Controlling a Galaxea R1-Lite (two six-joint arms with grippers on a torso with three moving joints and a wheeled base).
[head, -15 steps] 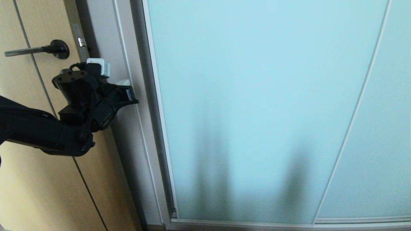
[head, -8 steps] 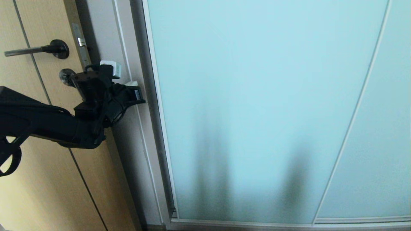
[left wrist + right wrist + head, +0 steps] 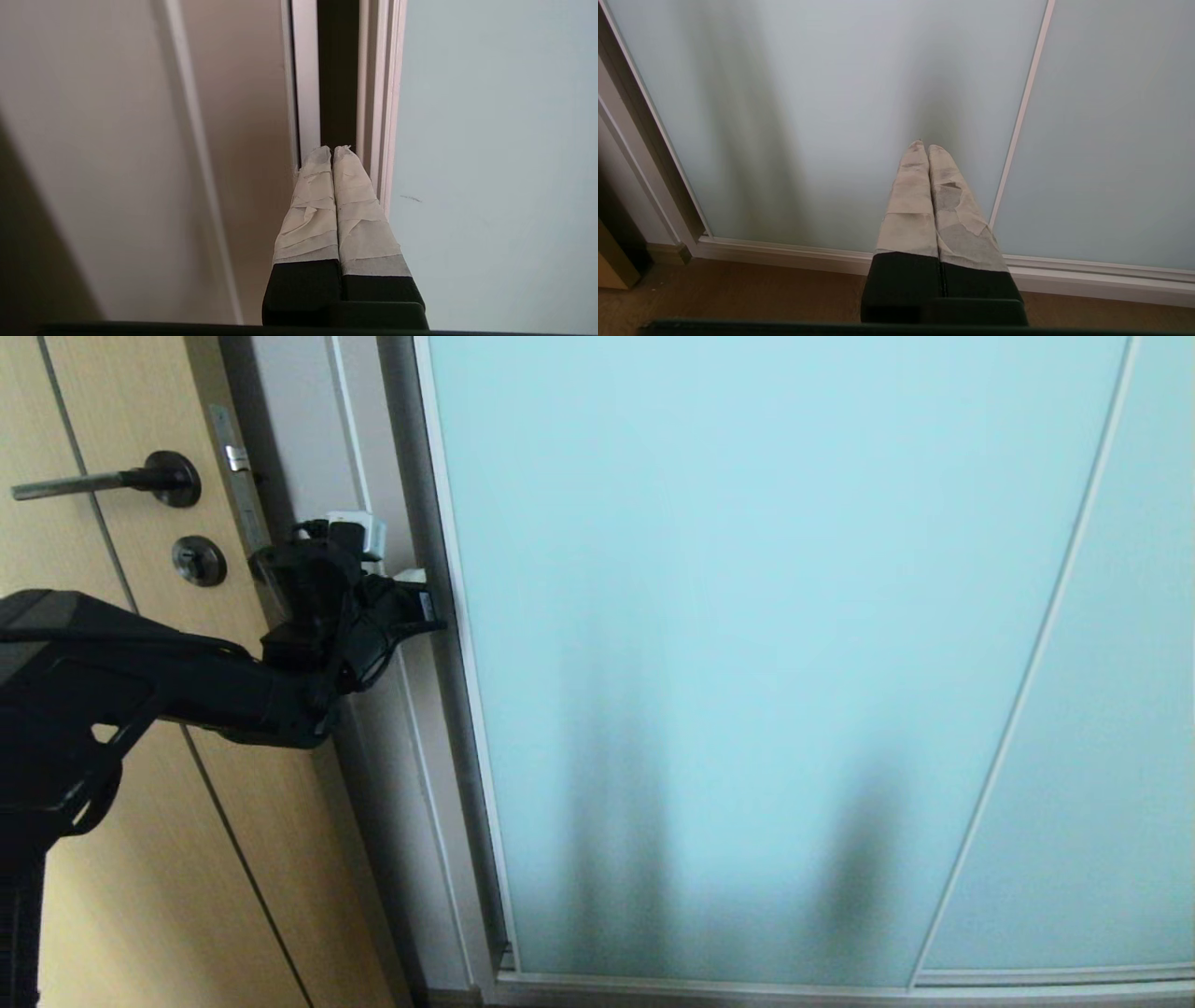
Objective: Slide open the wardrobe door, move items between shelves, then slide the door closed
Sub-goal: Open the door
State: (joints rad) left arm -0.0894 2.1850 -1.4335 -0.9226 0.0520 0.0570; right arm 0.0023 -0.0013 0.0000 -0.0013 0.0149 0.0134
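The sliding wardrobe door (image 3: 747,644) is a tall frosted aqua glass panel in a slim pale frame, and it stands closed. My left gripper (image 3: 425,586) is shut and empty, its taped tips at the dark slot beside the door's left frame edge (image 3: 373,93). In the left wrist view the left gripper (image 3: 332,149) points into that narrow gap. My right gripper (image 3: 923,145) is shut with nothing in it, higher than the left one and pointing at the bottom of the glass (image 3: 831,116). The items and the shelves are hidden behind the door.
A tan wooden door (image 3: 121,859) with a dark lever handle (image 3: 103,481) stands to the left, behind my left arm. A white wardrobe side panel (image 3: 392,784) lies between it and the glass. A second glass panel (image 3: 1111,784) overlaps at right. Wooden floor (image 3: 738,298) runs below the bottom track.
My left arm has reached forward and to the right, carrying the shut gripper from in front of the wooden door to the left edge of the sliding door.
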